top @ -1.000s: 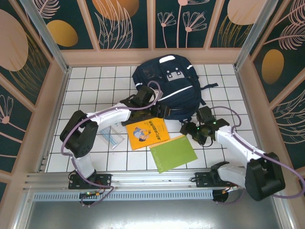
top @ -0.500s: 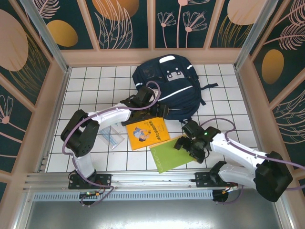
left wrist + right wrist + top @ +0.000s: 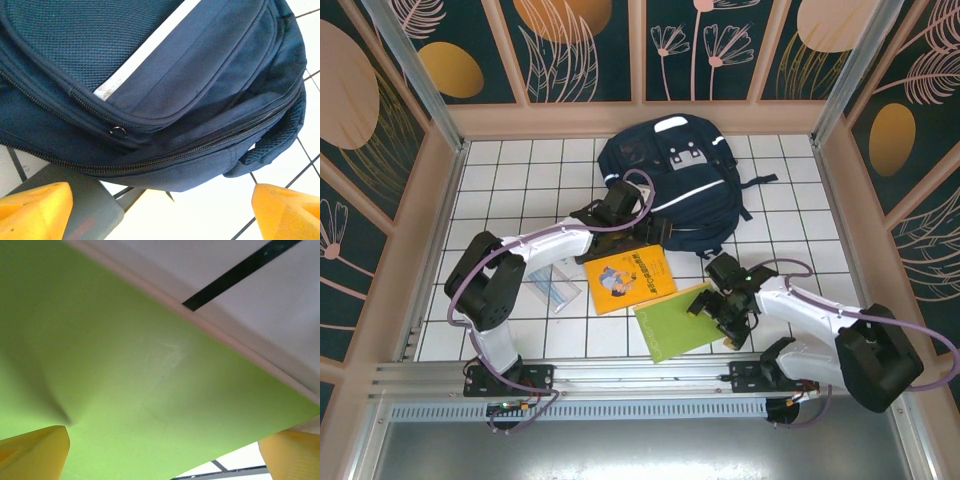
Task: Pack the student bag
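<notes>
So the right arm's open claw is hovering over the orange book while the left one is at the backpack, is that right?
Not quite. The right wrist view shows the right gripper with open fingers over the green book, not the orange book lying to its left. The left gripper is at the backpack, as you said.

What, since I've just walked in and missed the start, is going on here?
Two robot arms are packing a student bag that lies on the tiled table. The left gripper is open at the bag's near edge, by its zips, and holds nothing. The right gripper is open low over the green book, not yet gripping it. An orange book and a pale packet lie on the table beside it, outside the bag.
</notes>
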